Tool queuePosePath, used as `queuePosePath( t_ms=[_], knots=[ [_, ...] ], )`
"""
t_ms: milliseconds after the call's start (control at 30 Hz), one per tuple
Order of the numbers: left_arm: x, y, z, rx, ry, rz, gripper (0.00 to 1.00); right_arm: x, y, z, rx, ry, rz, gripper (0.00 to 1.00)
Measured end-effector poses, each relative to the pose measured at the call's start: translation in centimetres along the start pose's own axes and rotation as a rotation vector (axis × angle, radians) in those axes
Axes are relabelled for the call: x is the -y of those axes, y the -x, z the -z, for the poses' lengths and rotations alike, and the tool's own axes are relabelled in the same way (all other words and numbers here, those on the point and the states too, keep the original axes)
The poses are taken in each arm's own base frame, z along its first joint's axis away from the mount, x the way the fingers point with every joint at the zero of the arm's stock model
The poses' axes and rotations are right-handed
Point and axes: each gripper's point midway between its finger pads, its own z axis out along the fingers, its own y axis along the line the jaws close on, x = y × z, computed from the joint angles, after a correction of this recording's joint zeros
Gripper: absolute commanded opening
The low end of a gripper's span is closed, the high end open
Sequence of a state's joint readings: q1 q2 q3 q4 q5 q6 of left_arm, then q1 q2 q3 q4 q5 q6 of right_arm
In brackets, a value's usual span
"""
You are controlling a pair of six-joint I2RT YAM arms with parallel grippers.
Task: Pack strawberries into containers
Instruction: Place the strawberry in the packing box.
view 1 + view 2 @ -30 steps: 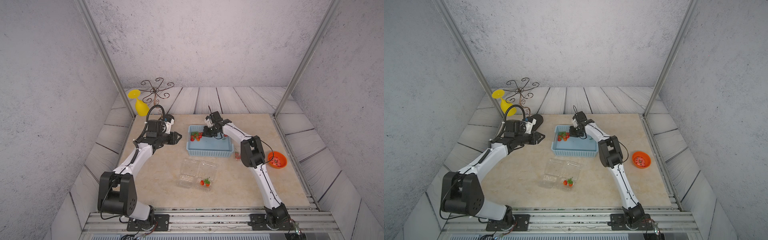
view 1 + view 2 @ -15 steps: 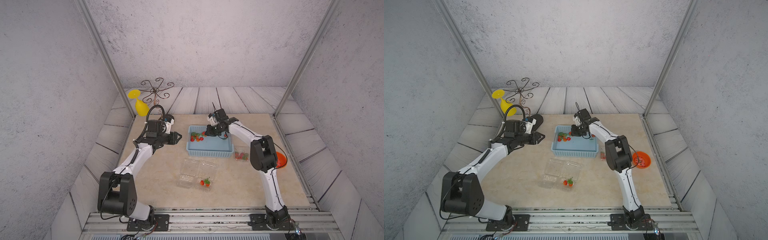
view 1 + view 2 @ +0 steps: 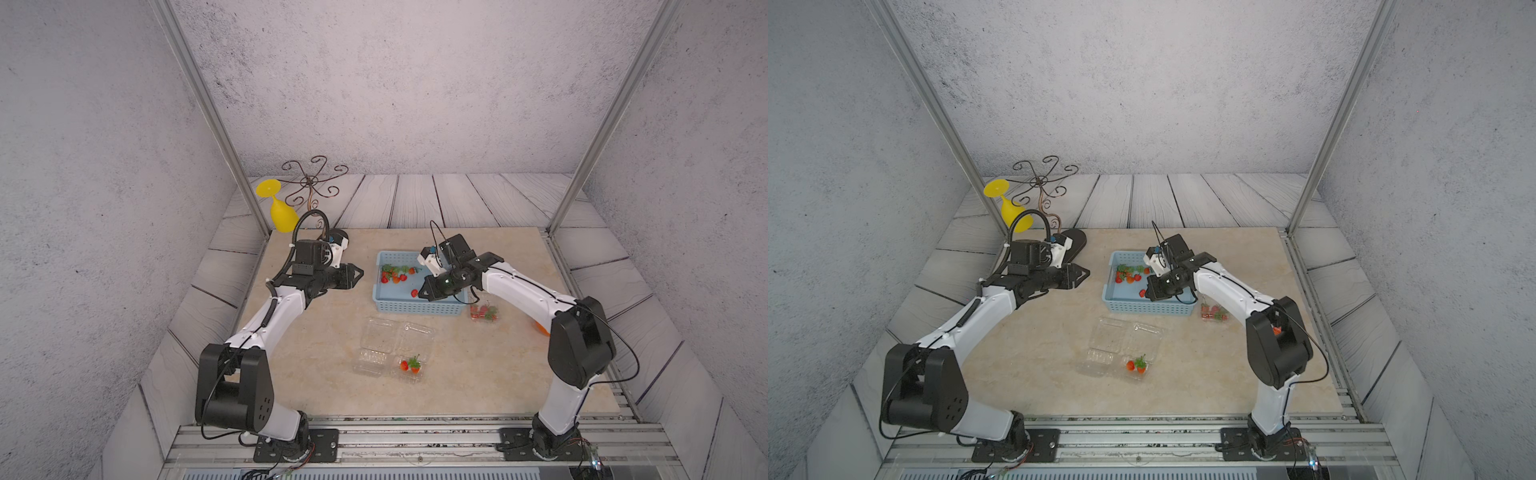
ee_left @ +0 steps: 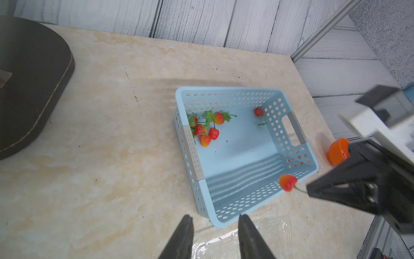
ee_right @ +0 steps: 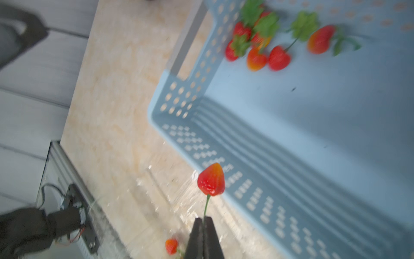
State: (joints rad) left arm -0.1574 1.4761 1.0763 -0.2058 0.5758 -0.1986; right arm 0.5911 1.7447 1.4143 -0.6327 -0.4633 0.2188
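Your right claw [image 5: 203, 219] has lifted away from the basket [image 3: 415, 307], shut tight on one strawberry's [image 5: 211, 179] stem. It goes in a container [image 3: 415, 337] next. Your left claw [image 4: 214, 220] waits, slightly open, empty.

No writing, label, brand or number can be read on anything here (the right wrist view is blurred).

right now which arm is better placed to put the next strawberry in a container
Right. The right gripper is shut on the stem of a strawberry over the basket, near the open container. The left gripper is open, empty, beside the basket.
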Motion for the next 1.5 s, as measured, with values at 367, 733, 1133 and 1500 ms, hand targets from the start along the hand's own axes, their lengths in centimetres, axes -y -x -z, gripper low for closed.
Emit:
queuePosePath(
  t_ms=[367,733,1133,1500],
  knots=[
    [0.1,0.2,0.3,0.008,0.002,-0.005,0.37,-5.5,-13.9,-2.9,-0.336,0.035,0.155,0.02],
    [0.6,0.7,0.8,0.028,-0.001,-0.016,0.37,-5.6,-14.5,-4.3,-0.347,-0.002,0.173,0.28],
    [0.6,0.7,0.8,0.027,-0.001,-0.015,0.38,-4.7,-5.8,-1.7,-0.136,-0.110,0.191,0.40],
    [1.6,0.1,0.2,0.006,-0.022,-0.035,0.38,9.7,8.5,-3.1,0.109,-0.262,-0.109,0.43]
  ],
)
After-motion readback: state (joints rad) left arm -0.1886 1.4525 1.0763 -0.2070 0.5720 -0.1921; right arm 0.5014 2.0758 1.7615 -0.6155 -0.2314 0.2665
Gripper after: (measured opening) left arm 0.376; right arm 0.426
